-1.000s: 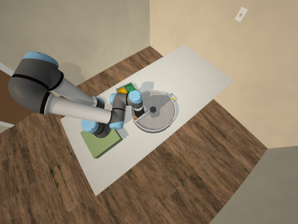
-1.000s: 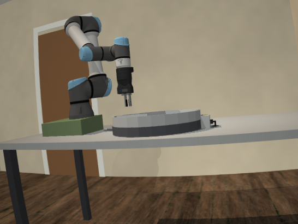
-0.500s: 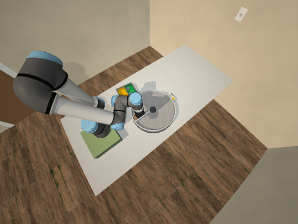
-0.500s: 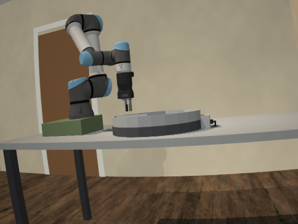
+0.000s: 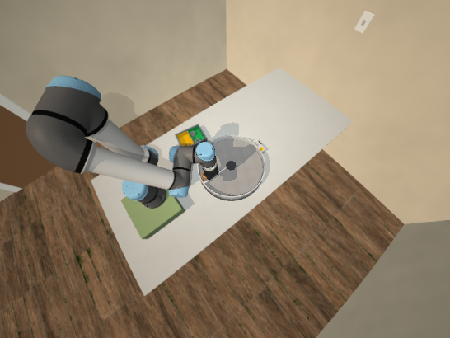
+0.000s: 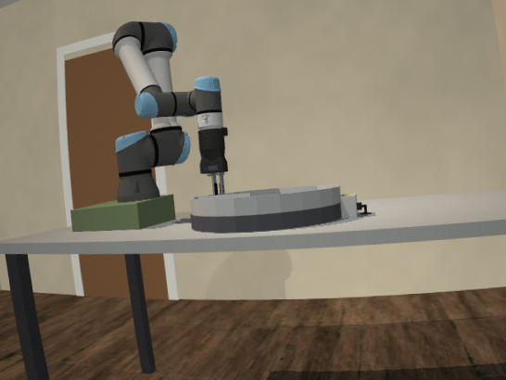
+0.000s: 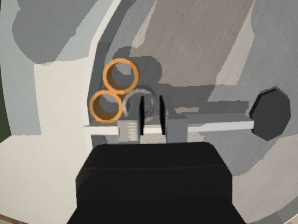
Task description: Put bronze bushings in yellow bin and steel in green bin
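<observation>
- The end effector (image 5: 211,175) (image 6: 219,192) (image 7: 152,107) stands part open, rather narrow, with nothing held; its fingers point down over the turntable (image 5: 247,180) (image 6: 266,204) (image 7: 205,50).
- Three bushings sit close together by the rim, beside the bar (image 5: 219,171) (image 7: 217,126). In the wrist view, the steel bushing (image 7: 127,104) is nearest the fingers, partly hidden by one. One bronze bushing (image 7: 121,75) lies at its 11 o'clock, the other bronze one (image 7: 106,106) at its 9 o'clock.
- The step in hand looks like lining up on the steel one. It sits towards 9 o'clock of the finger gap, so shift that way before going lower.
- Open just enough to clear its wall; too wide, and a finger may land on bronze.
- Go down straight, keeping off the bar, and close gently: round metal could roll or slip out of a high, off-centre grip.
- Lift clear of the rim, then go to the green bin (image 5: 197,133), at the turntable's 10 o'clock in the top view. The yellow bin (image 5: 185,138) adjoins it, so release well inside green.

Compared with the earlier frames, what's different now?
The black two-finger gripper has come down, its fingertips now near the rim of the round grey turntable. No pickup or release shows. The turntable itself, the green block under the arm and the yellow-and-green bins stand where they were.
</observation>
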`<action>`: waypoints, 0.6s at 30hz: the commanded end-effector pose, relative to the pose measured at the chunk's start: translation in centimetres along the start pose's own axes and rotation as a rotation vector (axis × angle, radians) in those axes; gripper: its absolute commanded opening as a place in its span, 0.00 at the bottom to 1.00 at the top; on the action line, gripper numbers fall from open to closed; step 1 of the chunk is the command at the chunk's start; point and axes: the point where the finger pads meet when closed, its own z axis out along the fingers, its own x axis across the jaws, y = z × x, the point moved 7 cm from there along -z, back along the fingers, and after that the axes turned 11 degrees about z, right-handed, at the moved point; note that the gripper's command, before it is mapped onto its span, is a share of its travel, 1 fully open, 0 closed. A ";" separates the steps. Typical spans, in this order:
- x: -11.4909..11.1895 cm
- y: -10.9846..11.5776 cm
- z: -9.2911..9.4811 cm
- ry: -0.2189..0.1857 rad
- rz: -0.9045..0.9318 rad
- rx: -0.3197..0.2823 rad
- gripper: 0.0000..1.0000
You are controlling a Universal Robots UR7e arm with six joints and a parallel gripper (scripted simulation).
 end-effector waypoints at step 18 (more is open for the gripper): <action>0.0 0.0 1.4 0.001 0.000 -0.001 0.40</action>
